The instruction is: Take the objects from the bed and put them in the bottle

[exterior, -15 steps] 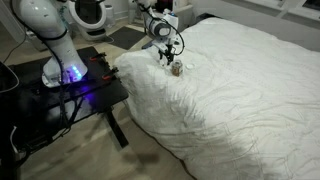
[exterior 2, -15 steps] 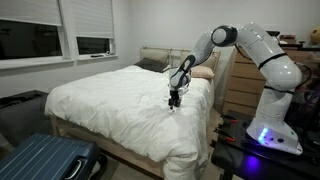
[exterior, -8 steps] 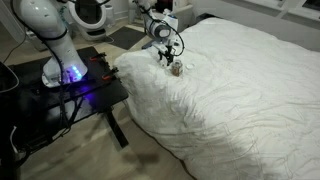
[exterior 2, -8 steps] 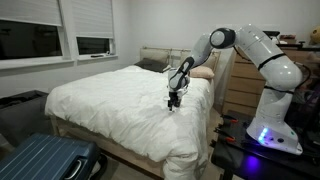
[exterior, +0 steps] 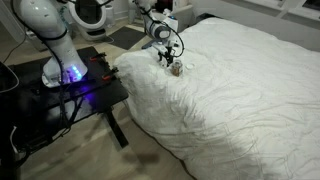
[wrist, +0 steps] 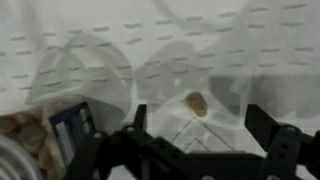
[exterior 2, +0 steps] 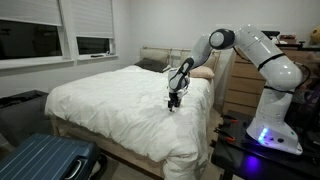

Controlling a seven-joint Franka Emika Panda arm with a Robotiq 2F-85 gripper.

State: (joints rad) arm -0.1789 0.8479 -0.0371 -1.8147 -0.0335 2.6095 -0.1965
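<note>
- Plainly released: found the gripper (wrist: 200,122) with jaws spread wide and holding nothing, hanging just above the duvet.
- Counted one pale tan bit (wrist: 197,103) in the wrist view, lying on the duvet between the two dark fingers (wrist: 140,118) and touching neither.
- Cannot tell from either exterior view whether more bits lie about; too small there.
- Counted one bottle (exterior: 177,69), upright on the bed (exterior: 250,90), just beside the gripper (exterior: 168,57) and near the duvet edge that faces the black table (exterior: 85,88).
- Caught the bottle (wrist: 25,140) again at the lower left corner of the wrist view, cut off by the frame and apart from the bit.
- Little room toward that near edge; plenty of open, rumpled white duvet on the side away from the table.
- Placed the gripper (exterior 2: 174,101), in an exterior view, close to the side of the bed next to the wooden dresser (exterior 2: 240,85), with the headboard (exterior 2: 160,55) well apart behind.
- Counted one white arm (exterior 2: 262,50) and one blue suitcase (exterior 2: 45,160), the latter on the floor by the foot of the bed, well apart from the gripper.
</note>
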